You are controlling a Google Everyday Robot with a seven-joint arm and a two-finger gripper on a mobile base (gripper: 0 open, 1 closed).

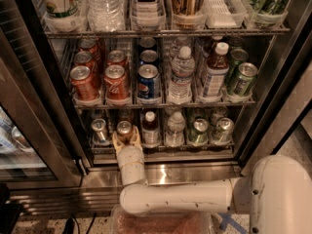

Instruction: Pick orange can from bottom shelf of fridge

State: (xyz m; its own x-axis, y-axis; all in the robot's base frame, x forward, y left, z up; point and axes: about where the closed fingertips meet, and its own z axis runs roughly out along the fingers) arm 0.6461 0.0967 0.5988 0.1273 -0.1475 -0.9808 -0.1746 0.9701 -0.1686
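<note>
The orange can (pixel 124 128) stands upright at the front of the bottom shelf (pixel 161 147) of the fridge (pixel 273 96), second lane from the left, its silver lid showing. My gripper (pixel 126 139) reaches in level from the front at the shelf's front edge. Its cream fingers (pixel 117 141) hug the can's lower body on both sides, shut on it. The can still rests on the rack. A silver-grey can (pixel 100 129) stands just left of it.
On the bottom shelf to the right stand a dark bottle (pixel 150 126), a water bottle (pixel 175 128) and two green cans (pixel 199 130). The rack above holds red cans (pixel 114 82) and a blue can (pixel 148 83). The steel sill (pixel 195 173) lies below, and the open door frame (pixel 34 126) is at left.
</note>
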